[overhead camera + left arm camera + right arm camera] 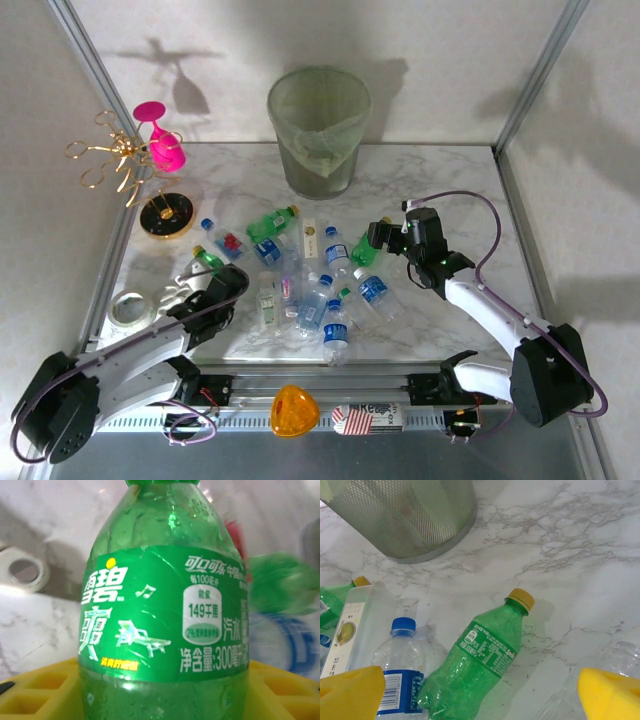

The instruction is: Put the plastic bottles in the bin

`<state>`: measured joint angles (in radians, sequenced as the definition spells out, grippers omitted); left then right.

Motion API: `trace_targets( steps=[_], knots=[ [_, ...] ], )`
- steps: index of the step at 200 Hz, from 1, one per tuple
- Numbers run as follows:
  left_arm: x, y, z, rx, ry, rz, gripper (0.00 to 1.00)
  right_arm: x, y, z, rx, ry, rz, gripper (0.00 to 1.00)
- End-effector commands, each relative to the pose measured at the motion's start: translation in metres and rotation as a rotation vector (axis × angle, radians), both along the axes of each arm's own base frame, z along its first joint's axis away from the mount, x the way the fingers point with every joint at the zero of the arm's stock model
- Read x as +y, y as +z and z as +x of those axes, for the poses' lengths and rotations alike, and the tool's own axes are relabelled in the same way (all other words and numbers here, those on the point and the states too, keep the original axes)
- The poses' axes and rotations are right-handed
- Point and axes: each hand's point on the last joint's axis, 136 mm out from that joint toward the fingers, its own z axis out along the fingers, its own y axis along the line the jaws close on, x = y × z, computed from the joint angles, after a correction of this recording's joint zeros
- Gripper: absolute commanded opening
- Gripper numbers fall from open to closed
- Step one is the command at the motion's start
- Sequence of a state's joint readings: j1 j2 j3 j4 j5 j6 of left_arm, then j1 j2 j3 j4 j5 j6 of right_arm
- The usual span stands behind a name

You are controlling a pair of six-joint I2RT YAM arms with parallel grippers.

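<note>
Left pincer (207,270): clenched on green bottle (165,610), well short of the bin (320,165).
Right pincer (480,692): released.
Handling: likely light, slick, crushable; hold at label.

plastic bottles (375,291), clear with blue caps or green, are shown lying scattered on the marble tabletop (450,180); one green bottle (165,620) is seen label-forward; the lined bin (320,165) stands upright behind them.
</note>
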<state>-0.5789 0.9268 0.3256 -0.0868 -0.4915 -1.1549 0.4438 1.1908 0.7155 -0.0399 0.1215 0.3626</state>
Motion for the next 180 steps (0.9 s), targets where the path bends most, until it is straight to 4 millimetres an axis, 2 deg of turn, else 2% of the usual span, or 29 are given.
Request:
trace_targets(
  steps=[1, 20, 39, 75, 150, 166, 180],
  knots=[
    [0.021, 0.052, 0.007, -0.155, 0.155, -0.032, 0.17, 0.006, 0.005, -0.004, -0.018, 0.026, 0.037, 0.99],
    [0.011, 0.1, 0.019, -0.278, 0.07, -0.006, 0.17, 0.007, 0.008, -0.003, -0.028, 0.029, 0.045, 0.99],
    [-0.007, 0.147, 0.034, -0.376, -0.035, 0.025, 0.12, 0.011, 0.01, -0.005, -0.038, 0.049, 0.061, 0.99],
    [-0.058, 0.22, 0.075, -0.43, -0.25, 0.144, 0.0, 0.021, 0.012, -0.008, -0.037, 0.098, 0.104, 0.99],
    [-0.168, 0.338, 0.161, -0.59, -0.562, 0.203, 0.0, 0.022, 0.013, -0.023, -0.044, 0.119, 0.157, 0.99],
    [-0.185, 0.355, 0.183, -0.609, -0.585, 0.241, 0.0, 0.018, 0.012, -0.027, -0.048, 0.108, 0.166, 0.99],
    [-0.201, 0.359, 0.206, -0.595, -0.609, 0.277, 0.0, 0.017, 0.013, -0.03, -0.051, 0.104, 0.172, 0.99]
  ],
)
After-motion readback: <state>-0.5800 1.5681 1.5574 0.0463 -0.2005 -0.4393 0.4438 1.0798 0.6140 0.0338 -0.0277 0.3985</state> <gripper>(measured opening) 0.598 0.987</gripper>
